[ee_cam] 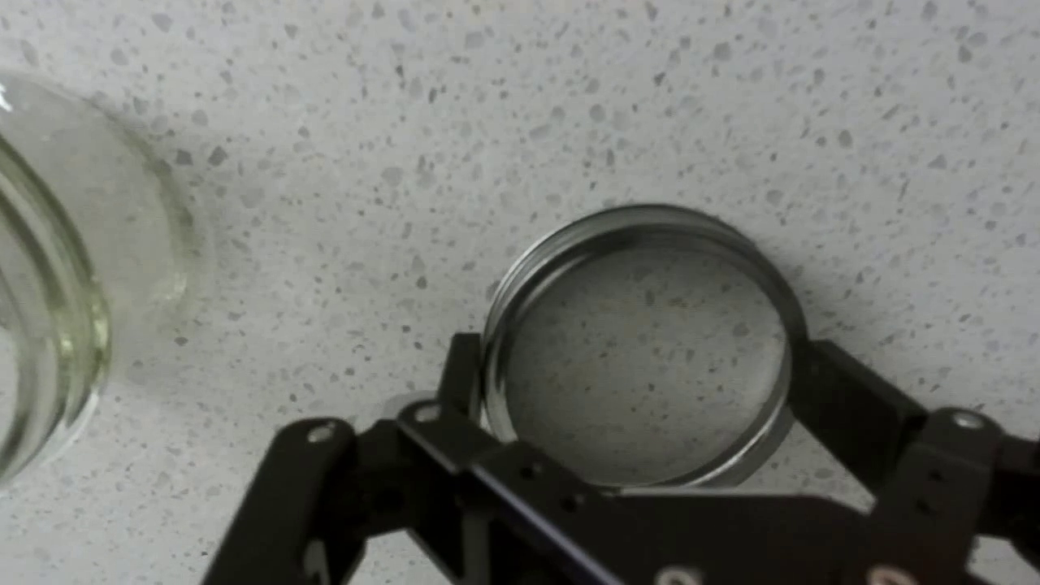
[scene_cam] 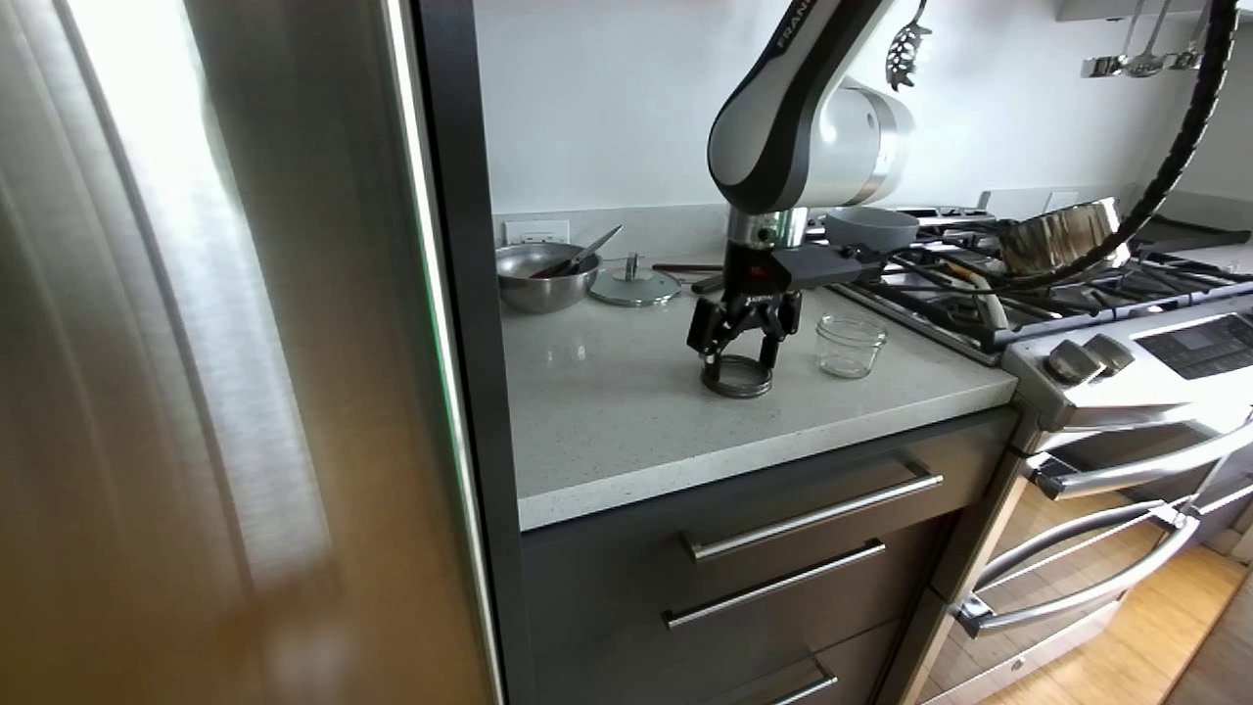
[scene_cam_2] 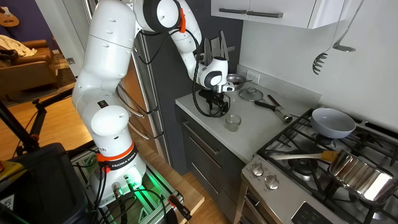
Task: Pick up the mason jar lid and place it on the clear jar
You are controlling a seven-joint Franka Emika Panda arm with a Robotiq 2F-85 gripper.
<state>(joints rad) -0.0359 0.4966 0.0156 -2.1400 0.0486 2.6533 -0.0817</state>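
Your gripper (ee_cam: 639, 370) straddled the lid (ee_cam: 650, 216) widthwise, likely for level seating; the jar (ee_cam: 73, 301) stood left in the wrist view.

In an exterior view, the gripper (scene_cam: 740, 364) points downward over the countertop (scene_cam: 607, 411), its fingers at opposite sides of the mason jar lid (scene_cam: 736, 391). The clear jar (scene_cam: 850, 349) stands upright between gripper and stove (scene_cam: 1145, 380). Behind, a glass pot lid (scene_cam: 634, 288) lies beside the steel bowl (scene_cam: 541, 294).
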